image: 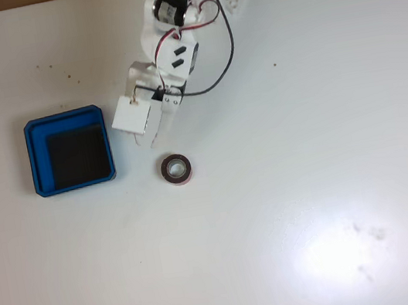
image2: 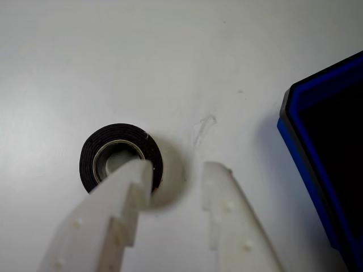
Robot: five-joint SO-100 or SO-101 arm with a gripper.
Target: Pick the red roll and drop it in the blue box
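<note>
The red roll [image: 176,169] lies flat on the white table, a small dark ring with a pale centre and a thin red edge. My gripper [image: 147,137] hangs just up and left of it in the overhead view, open and holding nothing. In the wrist view the left fingertip [image2: 133,173] overlaps the near edge of the roll [image2: 91,161], while the right fingertip [image2: 218,187] stands over bare table beside it. The blue box [image: 35,127], with its black floor, sits left of the gripper in the overhead view, and its rim [image2: 323,84] shows at the right of the wrist view.
The white arm [image: 170,44] reaches down from the top edge, trailing a black cable [image: 229,46]. The table [image: 311,181] is bare white surface, with its rounded corner and left edge close to the box.
</note>
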